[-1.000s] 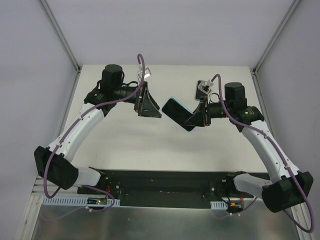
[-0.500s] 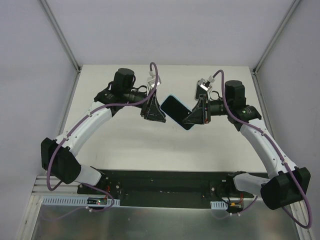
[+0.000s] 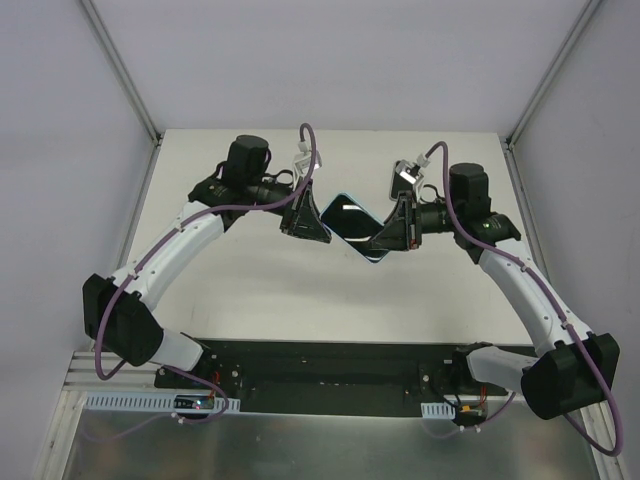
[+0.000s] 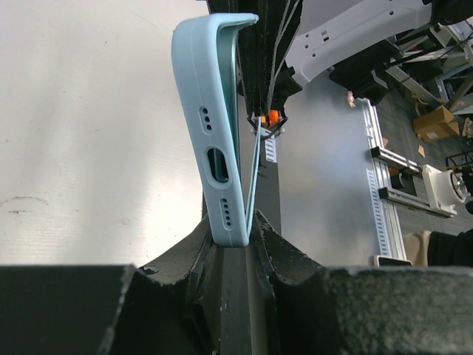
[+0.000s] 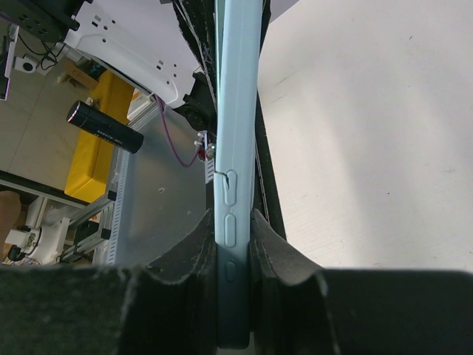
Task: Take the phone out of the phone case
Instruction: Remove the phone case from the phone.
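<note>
The phone [image 3: 350,225] sits in its pale blue phone case [image 4: 211,148], and the two arms hold it between them in the air above the middle of the table [image 3: 250,290]. Its dark screen faces up and it lies slantwise to the table's edges.

The left gripper [image 3: 320,226] is clamped on the end of the case nearer the table's left side. From its wrist camera, the black fingers [image 4: 284,259] press on either side of a corner of the case, beside the edge with the charging slot and the small rows of holes. Along that edge the case bows outward, away from a thin line running beside it. I cannot say for sure whether that line is the phone's own edge.

The right gripper [image 3: 380,240] is closed on the end nearer the table's right side. Its fingers [image 5: 188,255] squeeze the case's long side, where the moulded buttons show.

A dark, flat object, partly hidden by the right arm, also lies on the pale table top.
</note>
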{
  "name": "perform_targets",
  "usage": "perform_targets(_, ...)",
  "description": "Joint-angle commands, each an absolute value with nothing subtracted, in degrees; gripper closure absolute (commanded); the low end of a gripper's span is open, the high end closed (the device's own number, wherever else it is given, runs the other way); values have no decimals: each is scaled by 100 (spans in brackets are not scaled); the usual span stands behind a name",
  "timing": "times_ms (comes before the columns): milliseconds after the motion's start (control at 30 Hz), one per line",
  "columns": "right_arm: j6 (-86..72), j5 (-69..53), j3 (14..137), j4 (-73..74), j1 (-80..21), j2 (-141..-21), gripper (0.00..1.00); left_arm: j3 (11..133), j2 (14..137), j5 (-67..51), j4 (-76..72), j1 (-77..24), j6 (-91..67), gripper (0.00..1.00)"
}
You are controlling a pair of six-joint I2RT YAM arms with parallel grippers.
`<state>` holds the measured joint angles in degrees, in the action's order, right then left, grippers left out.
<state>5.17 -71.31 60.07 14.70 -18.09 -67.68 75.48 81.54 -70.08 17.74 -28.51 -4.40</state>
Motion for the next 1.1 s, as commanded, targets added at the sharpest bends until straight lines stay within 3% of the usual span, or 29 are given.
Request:
perform_targets(0,422,-7348,5994,949,-1775,-6653,100,7883,8244,-7497,1687,-2918,-307,82)
perform_targets(133,457,-7313,5950,949,-1775,-6627,100,7972,8279,-7585,1688,-2918,-378,74)
perform_targets(400,475,-7304,5898,958,-1767,-6618,100,7989,8262,-7602,1688,-2927,-396,74)
perform_targets(533,483,-7295,5889,949,-1767,-6601,100,8042,8279,-7594,1688,-2918,-396,79)
perform_targets(667,475,-7304,5880,958,-1775,-6627,100,8112,8367,-7611,1687,-2935,-396,99)
perform_targets(1067,-148,-7699,5722,309,-1767,-6811,100,7928,8271,-7902,1810,-3304,509,100)
